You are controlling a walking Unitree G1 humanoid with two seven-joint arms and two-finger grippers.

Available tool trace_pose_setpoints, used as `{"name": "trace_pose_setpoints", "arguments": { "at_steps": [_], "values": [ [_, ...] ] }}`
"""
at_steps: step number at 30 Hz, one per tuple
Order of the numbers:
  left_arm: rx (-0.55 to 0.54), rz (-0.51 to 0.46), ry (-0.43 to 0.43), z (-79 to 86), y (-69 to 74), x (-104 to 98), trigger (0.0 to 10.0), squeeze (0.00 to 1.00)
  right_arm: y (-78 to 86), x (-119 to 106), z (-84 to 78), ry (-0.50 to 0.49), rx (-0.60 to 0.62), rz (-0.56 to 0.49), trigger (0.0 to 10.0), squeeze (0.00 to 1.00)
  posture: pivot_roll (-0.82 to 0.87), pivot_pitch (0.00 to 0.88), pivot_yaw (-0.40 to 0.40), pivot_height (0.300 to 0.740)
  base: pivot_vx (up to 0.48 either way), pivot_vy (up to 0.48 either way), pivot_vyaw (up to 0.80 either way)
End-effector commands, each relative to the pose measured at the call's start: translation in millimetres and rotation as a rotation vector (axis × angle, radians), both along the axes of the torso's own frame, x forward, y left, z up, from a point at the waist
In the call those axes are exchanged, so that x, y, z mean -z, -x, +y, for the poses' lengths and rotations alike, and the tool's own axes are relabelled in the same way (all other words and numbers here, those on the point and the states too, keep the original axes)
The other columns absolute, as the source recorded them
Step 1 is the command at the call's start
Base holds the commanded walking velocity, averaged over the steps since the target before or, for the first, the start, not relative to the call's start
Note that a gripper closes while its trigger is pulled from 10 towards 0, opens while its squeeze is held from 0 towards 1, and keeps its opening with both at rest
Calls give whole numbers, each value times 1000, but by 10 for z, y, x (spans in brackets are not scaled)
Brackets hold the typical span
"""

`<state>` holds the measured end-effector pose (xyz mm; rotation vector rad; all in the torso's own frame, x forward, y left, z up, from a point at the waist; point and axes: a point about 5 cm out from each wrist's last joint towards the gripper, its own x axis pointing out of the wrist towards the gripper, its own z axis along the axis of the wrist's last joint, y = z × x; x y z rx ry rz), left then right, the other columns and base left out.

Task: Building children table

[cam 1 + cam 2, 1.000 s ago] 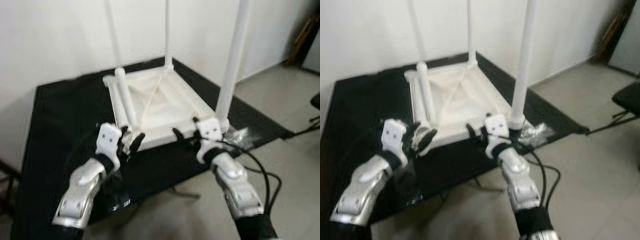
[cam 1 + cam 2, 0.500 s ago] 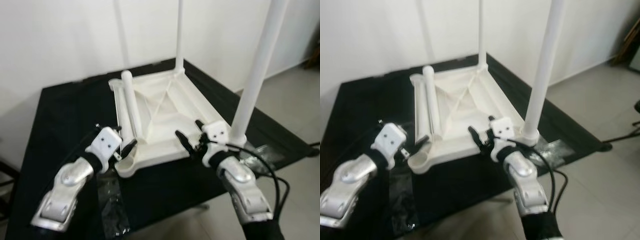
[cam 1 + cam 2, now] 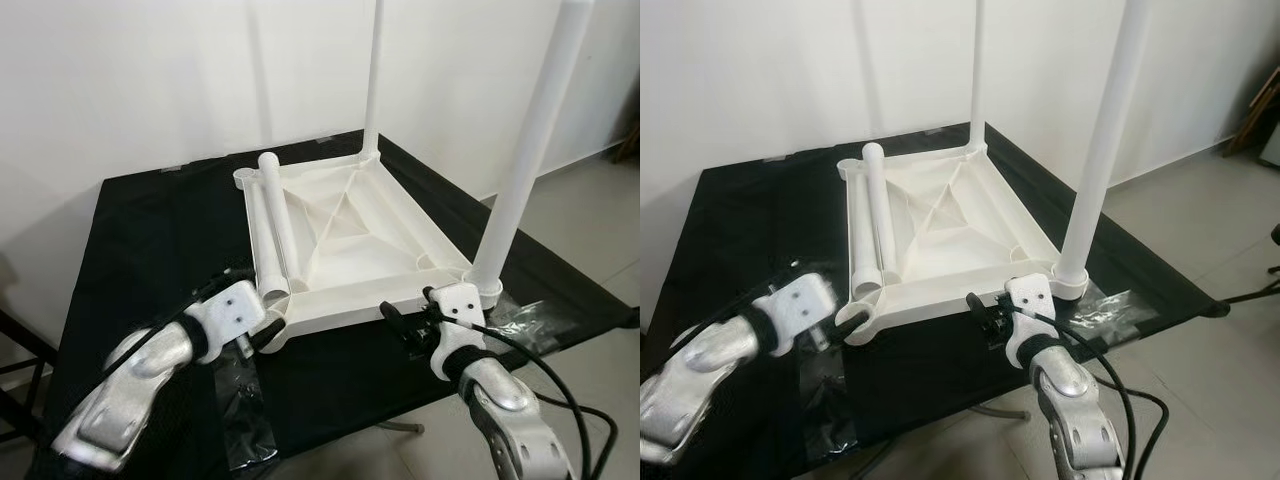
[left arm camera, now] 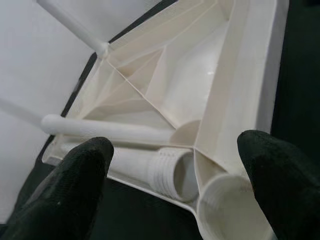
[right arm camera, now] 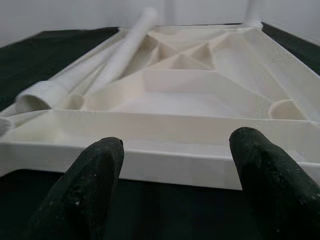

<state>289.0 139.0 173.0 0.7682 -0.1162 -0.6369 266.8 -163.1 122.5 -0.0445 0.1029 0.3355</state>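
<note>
A white plastic tabletop (image 3: 345,240) lies upside down on a black-covered table (image 3: 150,240). Two white legs stand upright in its sockets, one at the far corner (image 3: 375,80) and one at the near right corner (image 3: 530,150). Two loose legs lie inside the tabletop along its left side, one with its threaded end (image 4: 170,172) toward me. The near-left corner socket (image 4: 235,212) holds nothing. My left gripper (image 3: 262,335) is open just in front of that socket. My right gripper (image 3: 400,322) is open at the tabletop's near rim (image 5: 175,165), left of the near right leg.
Clear plastic wrap lies on the black cover by my left arm (image 3: 245,420) and beside the near right leg (image 3: 525,310). A black cable (image 3: 560,375) runs along my right arm. A white wall stands behind, and tiled floor (image 3: 600,200) lies to the right.
The camera has shifted, so the table sits lower and closer. My left gripper has dropped from a loose leg's end to the near-left corner. My right gripper sits lower at the near rim.
</note>
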Motion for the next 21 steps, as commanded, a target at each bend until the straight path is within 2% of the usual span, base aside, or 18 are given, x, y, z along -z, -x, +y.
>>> {"name": "trace_pose_setpoints", "arguments": {
  "at_steps": [1, 2, 3, 4, 6, 12, 14, 21],
  "values": [
    [-48, 4, -18, -55, -73, 49, 10000, 584, 85, -9, 25, -32, -53, 2, 10000, 0, -53, 0, 9, 740, 0, 0, 0],
    [-48, 4, -18, -55, -73, 49, 10000, 584, 85, -9, 25, -32, -53, 2, 10000, 0, -53, 0, 9, 740, 0, 0, 0],
    [-50, 4, -13, -92, -97, 44, 10000, 125, 122, -6, 33, -34, -77, 2, 10000, 0, -56, 0, 8, 740, 0, 0, 0],
    [-37, 6, -28, -143, -117, 50, 10000, 0, 168, 2, 51, -20, -119, 8, 10000, 0, -57, 0, 6, 740, 0, 0, 0],
    [-11, 9, -57, -222, -142, 68, 10000, 0, 244, 20, 85, 11, -189, 21, 10000, 0, -60, 0, 8, 740, 0, 0, 0],
    [38, 14, -112, -333, -183, 106, 10000, 0, 329, 35, 101, -5, -230, 67, 10000, 0, -70, 0, 9, 740, 0, 0, 0],
    [59, 18, -144, -383, -215, 131, 10000, 0, 379, 31, 127, -19, -283, 107, 10000, 0, -73, 0, 10, 740, 0, 0, 0],
    [43, -2, -154, -485, -327, 111, 10000, 0, 414, -16, 136, -24, -293, 108, 10000, 0, -72, 5, 16, 740, 0, 0, 0]
  ]
}}
